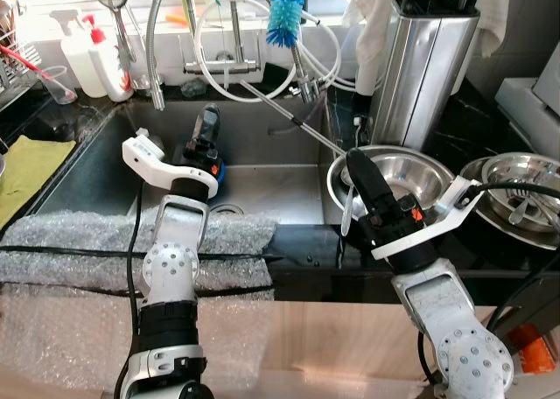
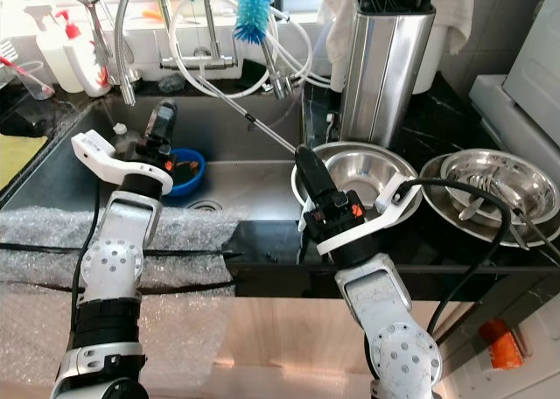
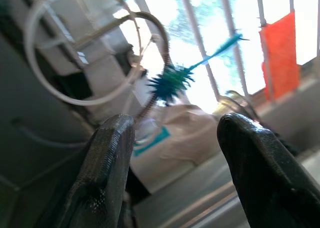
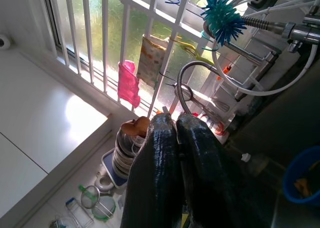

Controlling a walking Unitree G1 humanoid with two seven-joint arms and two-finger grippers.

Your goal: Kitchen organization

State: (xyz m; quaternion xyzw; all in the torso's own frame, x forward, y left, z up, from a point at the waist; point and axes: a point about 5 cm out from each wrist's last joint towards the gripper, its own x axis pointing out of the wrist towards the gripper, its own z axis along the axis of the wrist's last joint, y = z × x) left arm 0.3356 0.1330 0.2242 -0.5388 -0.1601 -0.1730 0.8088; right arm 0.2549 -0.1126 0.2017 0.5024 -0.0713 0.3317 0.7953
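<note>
My left gripper [image 1: 208, 121] is held over the steel sink [image 1: 271, 193], just above a blue bowl [image 2: 181, 173] on the sink floor. In the left wrist view its fingers [image 3: 112, 138] stand open with nothing between them. At the sink's right edge, my right gripper [image 1: 354, 164] reaches over the near rim of a steel bowl [image 1: 411, 158] on the dark counter. Its fingers [image 4: 161, 133] are pressed shut. A thin pale piece [image 1: 347, 208] hangs beside them; I cannot tell what it is.
A blue bottle brush [image 1: 283, 18] and hoses hang on the faucet behind the sink. A steel knife block [image 1: 424, 66] stands behind the bowl; stacked steel dishes [image 1: 516, 189] sit at right. Soap bottles [image 1: 96, 58] stand at back left. Bubble wrap [image 1: 79, 241] covers the front counter.
</note>
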